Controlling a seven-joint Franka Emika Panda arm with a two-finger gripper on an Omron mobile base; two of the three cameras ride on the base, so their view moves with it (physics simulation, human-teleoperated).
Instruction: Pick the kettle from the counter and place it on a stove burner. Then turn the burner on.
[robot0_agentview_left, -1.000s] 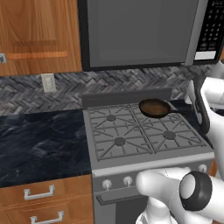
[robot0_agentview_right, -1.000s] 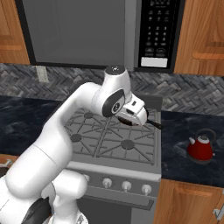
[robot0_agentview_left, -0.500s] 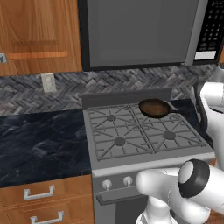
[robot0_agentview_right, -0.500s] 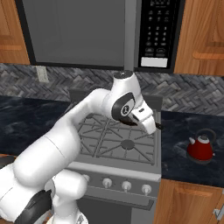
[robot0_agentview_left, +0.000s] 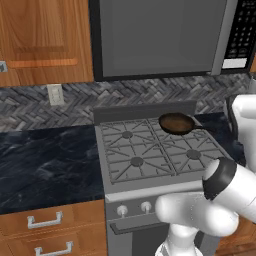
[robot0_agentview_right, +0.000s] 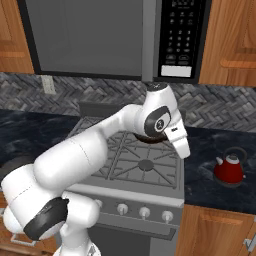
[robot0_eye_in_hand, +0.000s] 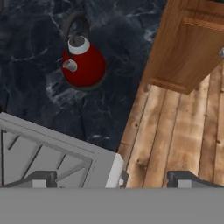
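Kettle (robot0_agentview_right: 229, 169) upright on counter (robot0_agentview_right: 210, 185) right of stove (robot0_agentview_right: 135, 165); skillet (robot0_agentview_left: 176, 123) on rear burner; pincer (robot0_eye_in_hand: 113, 179) wide, empty.

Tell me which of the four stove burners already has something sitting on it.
The back right burner: the brown skillet sits on it. The other three burners, like the front left one, show bare grates.
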